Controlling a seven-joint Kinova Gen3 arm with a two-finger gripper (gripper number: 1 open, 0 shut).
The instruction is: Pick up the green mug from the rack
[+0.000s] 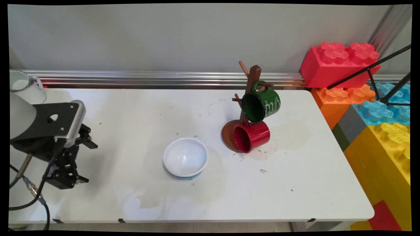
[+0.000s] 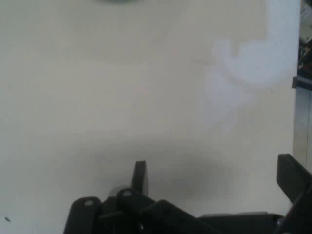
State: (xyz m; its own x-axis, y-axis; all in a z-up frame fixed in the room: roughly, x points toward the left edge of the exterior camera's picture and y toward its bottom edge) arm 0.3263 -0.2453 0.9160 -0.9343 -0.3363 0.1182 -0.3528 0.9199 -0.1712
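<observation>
Fingers [image 2: 140,176] of my gripper [image 1: 67,177] stood spread wide apart, with nothing between them, and hung low over bare white table [image 1: 137,108] at the left side. Nearest to me was the white bowl [image 1: 185,158], at my 3 o'clock in the main view, upright with its mouth facing up, well apart from me. Beyond it, at 2 o'clock, the wooden mug tree [image 1: 250,86] stood upright. It carried a green mug [image 1: 262,104] and a red mug [image 1: 251,136], both with long axes lying sideways and mouths pointing toward 8 o'clock. At 11 o'clock, a white mug [image 1: 24,87] stood upright.
</observation>
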